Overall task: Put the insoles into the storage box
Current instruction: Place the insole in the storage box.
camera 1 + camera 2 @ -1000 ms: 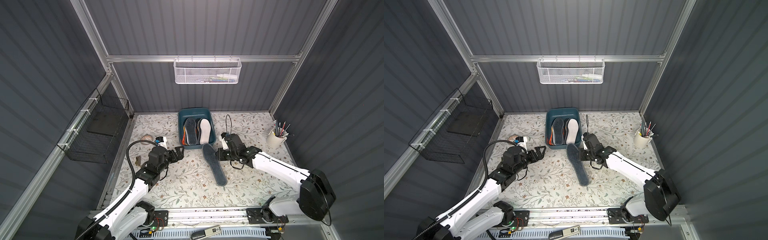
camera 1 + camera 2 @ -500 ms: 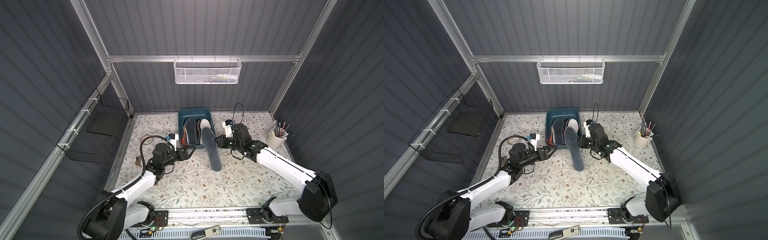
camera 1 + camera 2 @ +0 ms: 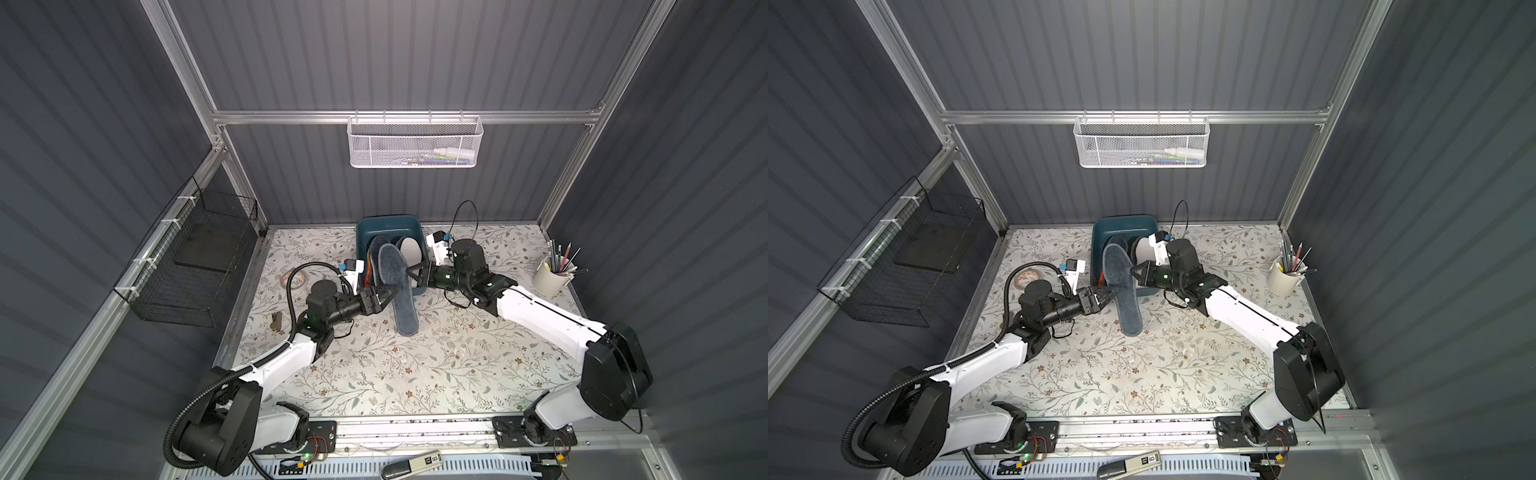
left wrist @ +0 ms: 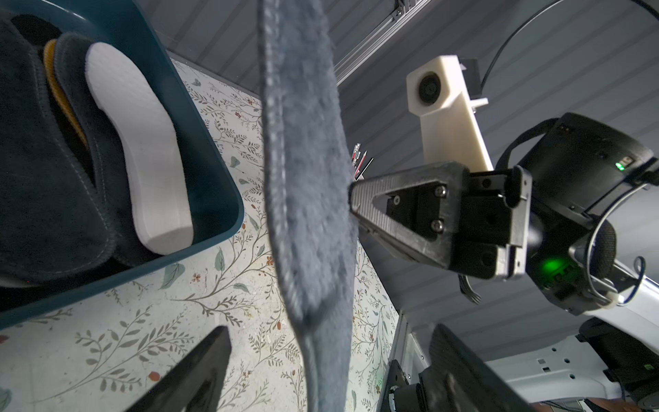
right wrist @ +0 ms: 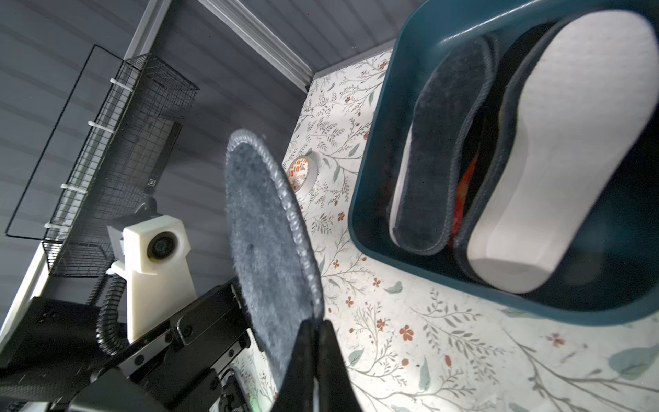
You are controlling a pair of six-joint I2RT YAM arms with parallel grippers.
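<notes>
Black wire forms the basket (image 3: 195, 266) on the side wall, well out behind the left pincer (image 3: 384, 300), and a tape roll (image 3: 293, 279) lies on the flowered table (image 3: 415, 374) just behind that arm's wrist. The left pincer points across toward the right pincer (image 3: 412, 275) with its jaws wide. In the left wrist view one finger (image 4: 192, 371) stands on either face of the grey insole (image 3: 397, 286), with a gap on both sides. That fuzzy insole hangs on edge between the two pincers. In both top views its toe end overlaps the near rim of the storage box (image 3: 388, 222) and its heel end reaches out over the table. Whether the heel touches the table I cannot tell. The teal box sits just beyond both pincers' tips, toward the back wall. It holds a dark fuzzy insole (image 5: 442, 153), a sliver of orange insole (image 5: 463, 189) and a white textured insole (image 5: 556, 160), packed side by side. The right pincer is nipped tight on the grey insole's long edge, fingertips (image 5: 303, 342) together on the pile. Well behind that arm, on its outer side, stands a cup of pencils (image 3: 550, 278).
</notes>
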